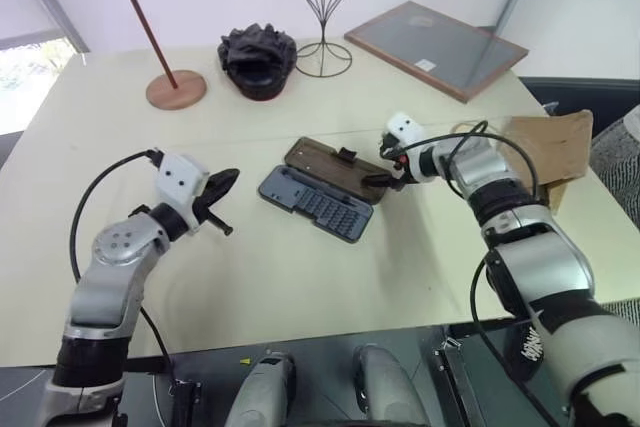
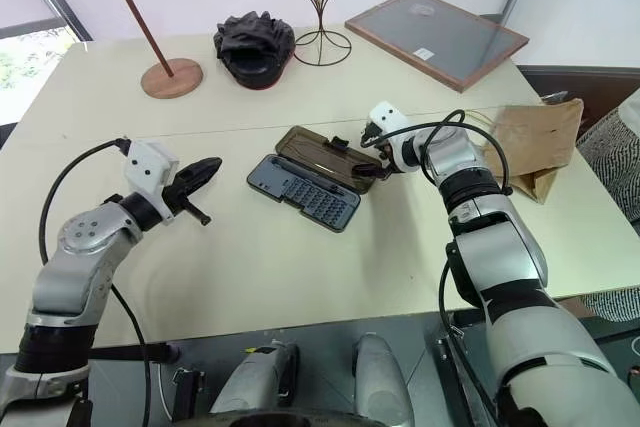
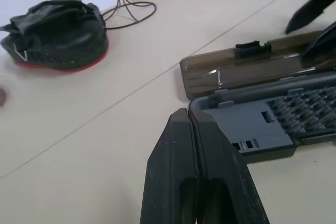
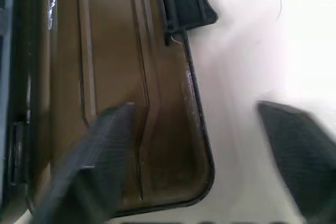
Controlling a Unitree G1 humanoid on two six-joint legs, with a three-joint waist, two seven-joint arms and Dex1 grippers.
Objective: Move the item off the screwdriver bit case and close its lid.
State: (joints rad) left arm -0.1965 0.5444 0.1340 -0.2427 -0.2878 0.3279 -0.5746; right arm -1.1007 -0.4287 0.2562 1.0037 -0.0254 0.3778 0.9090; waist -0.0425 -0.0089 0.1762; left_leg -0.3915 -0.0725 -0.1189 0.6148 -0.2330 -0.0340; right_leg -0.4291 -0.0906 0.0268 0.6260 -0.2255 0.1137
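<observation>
The screwdriver bit case (image 1: 318,203) lies open in the middle of the table, its dark grey tray of bits toward me. Its brown lid (image 1: 335,169) lies flat behind the tray, with the black latch tab (image 4: 189,1) on its far long edge. Nothing rests on the case. The item, a tan paper bag (image 1: 545,145), lies at the table's right edge. My right gripper (image 1: 388,169) is open at the lid's right end, one finger (image 4: 94,156) over the lid and the other over the table beside it. My left gripper (image 3: 191,129) is shut and empty, left of the case.
Along the back of the table stand a wooden disc stand (image 1: 160,37), a black ruffled lump (image 1: 258,59), a wire stand (image 1: 322,7) and a brown-framed grey board (image 1: 435,47). Bare tabletop lies in front of the case.
</observation>
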